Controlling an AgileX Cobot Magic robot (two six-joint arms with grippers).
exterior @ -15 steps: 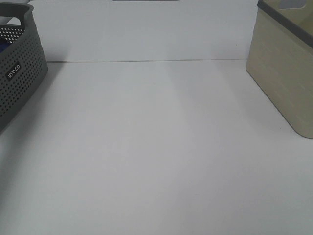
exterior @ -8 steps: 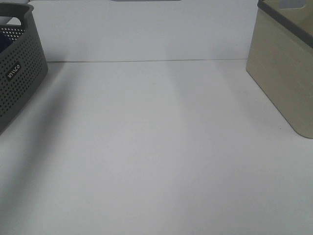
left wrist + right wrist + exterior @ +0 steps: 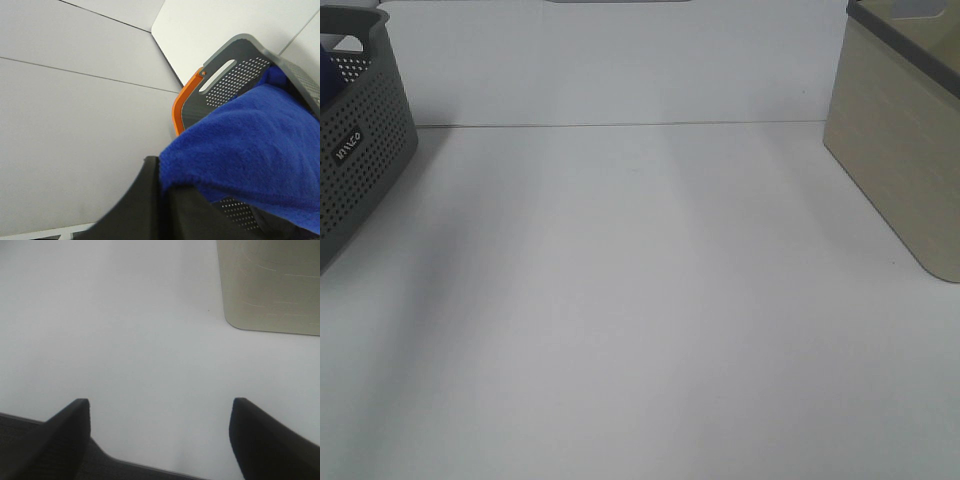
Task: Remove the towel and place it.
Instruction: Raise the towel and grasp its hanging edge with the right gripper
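Note:
The towel [image 3: 240,145], deep blue and soft, bulges over the grey perforated basket [image 3: 235,75] in the left wrist view. My left gripper [image 3: 167,189] is shut on the towel's edge, its dark fingers showing just below the cloth. In the exterior high view only a sliver of the towel [image 3: 326,72] shows inside the grey basket [image 3: 365,150] at the far left, and neither gripper appears there. My right gripper [image 3: 160,407] hangs open over the bare white table [image 3: 125,330], nothing between its fingers.
A beige basket [image 3: 900,150] with a grey rim stands at the right back, also seen as the beige basket [image 3: 270,285] in the right wrist view. An orange rim [image 3: 181,107] sits behind the grey basket. The white table [image 3: 640,300] spans between the baskets.
The blue patch inside the grey basket has crept upward in the exterior high view. My left gripper has moved up and sideways.

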